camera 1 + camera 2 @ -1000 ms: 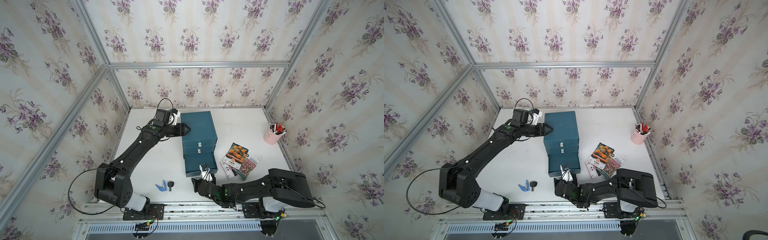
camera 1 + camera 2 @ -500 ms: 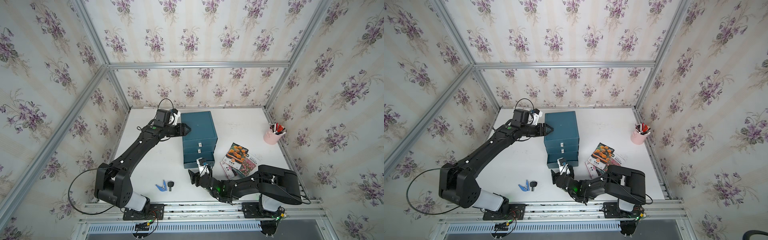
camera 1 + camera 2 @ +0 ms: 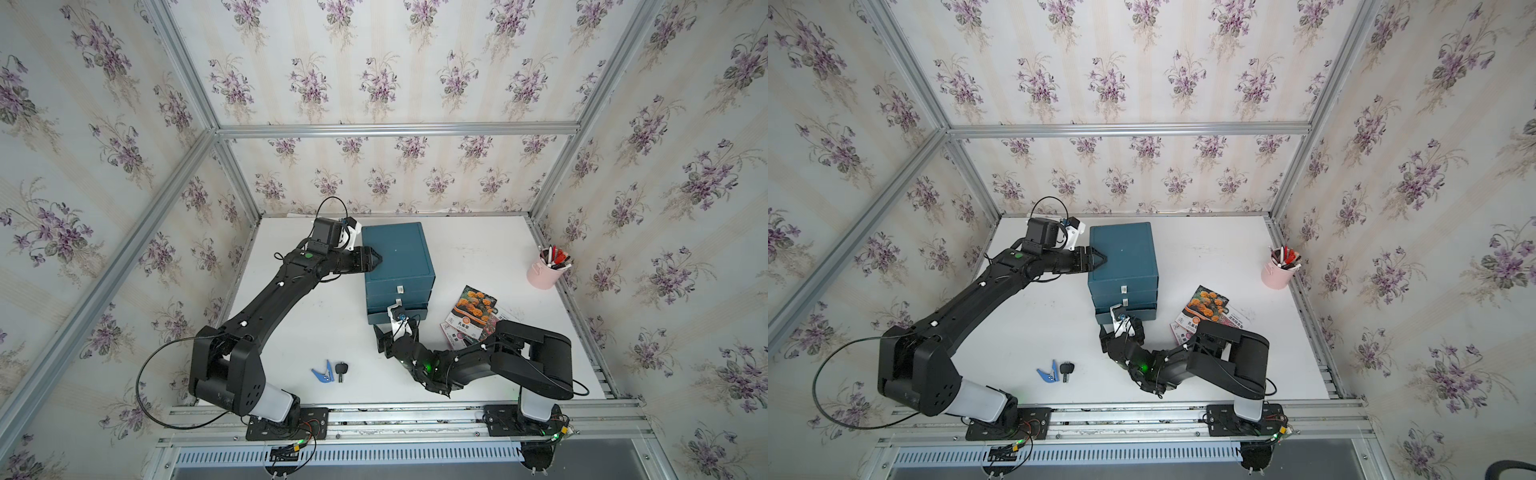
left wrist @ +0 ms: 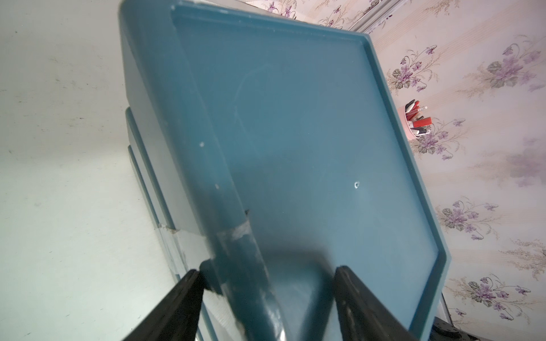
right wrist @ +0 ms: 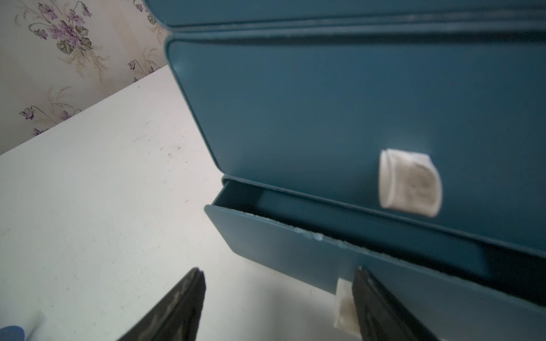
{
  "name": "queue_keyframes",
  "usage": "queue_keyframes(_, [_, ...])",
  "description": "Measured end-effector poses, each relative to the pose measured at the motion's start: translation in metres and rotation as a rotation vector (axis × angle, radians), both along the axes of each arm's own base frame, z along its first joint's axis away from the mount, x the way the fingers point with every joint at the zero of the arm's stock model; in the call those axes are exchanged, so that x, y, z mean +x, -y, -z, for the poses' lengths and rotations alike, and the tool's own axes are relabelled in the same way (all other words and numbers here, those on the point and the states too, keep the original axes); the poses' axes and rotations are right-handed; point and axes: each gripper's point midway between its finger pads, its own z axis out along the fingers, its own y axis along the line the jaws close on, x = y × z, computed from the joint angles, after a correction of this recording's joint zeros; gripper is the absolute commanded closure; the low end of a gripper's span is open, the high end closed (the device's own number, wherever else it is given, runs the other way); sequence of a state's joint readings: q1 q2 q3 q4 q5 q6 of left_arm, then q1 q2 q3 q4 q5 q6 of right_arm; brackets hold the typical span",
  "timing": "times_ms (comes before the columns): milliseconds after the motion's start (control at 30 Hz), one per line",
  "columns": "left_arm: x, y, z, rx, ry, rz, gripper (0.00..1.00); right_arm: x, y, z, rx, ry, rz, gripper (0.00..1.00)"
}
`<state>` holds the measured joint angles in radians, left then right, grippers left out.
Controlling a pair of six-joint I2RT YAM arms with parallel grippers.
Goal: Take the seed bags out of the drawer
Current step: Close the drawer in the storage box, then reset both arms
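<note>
The seed bags lie overlapped on the table to the right of the teal drawer cabinet (image 3: 397, 253) (image 3: 1123, 253). The orange marigold packet (image 3: 473, 307) (image 3: 1208, 305) is on top, and another packet (image 3: 457, 336) (image 3: 1183, 332) is partly under my right arm. The bottom drawer (image 5: 295, 259) (image 3: 1142, 314) stands only a crack out, and the slit shows dark. My right gripper (image 5: 279, 271) (image 3: 395, 330) is open just before the drawer's front, one finger beside its white tab (image 5: 342, 307). My left gripper (image 4: 267, 271) (image 3: 379, 261) is open, straddling the cabinet's top left edge.
A pink cup of pens (image 3: 544, 274) (image 3: 1277, 276) stands at the right wall. A blue clip (image 3: 322, 372) and a black key (image 3: 341, 370) lie on the table front left of the cabinet. Wallpapered walls close in three sides.
The bottom drawer, pulled well out a second ago, has slid back almost flush. My right gripper followed it toward the cabinet. The left arm has stayed put.
</note>
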<state>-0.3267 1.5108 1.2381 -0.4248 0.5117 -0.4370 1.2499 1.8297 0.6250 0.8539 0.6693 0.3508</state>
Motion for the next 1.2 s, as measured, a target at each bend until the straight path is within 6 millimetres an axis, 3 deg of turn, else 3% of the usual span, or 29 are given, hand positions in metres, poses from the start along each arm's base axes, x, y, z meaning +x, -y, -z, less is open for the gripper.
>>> queue_keyframes(600, [0.001,0.0,-0.002,0.023,0.02,0.012,0.29,0.02,-0.022,-0.002,-0.105,0.149,-0.017,0.18])
queue_keyframes(800, [0.003,0.001,-0.004,0.026,0.033,0.019,0.29,0.018,-0.012,-0.009,-0.116,0.165,-0.017,0.18])
queue_keyframes(933, [0.003,0.0,-0.005,0.032,0.035,0.019,0.28,-0.003,0.004,-0.043,-0.05,0.179,-0.01,0.18])
queue_keyframes(1033, [-0.002,-0.002,-0.009,0.047,0.026,0.015,0.26,-0.022,0.014,-0.091,0.037,0.188,-0.012,0.17])
queue_keyframes(1200, [-0.018,-0.014,-0.027,0.094,0.014,-0.008,0.21,-0.016,0.057,-0.177,0.129,0.161,0.103,0.16])
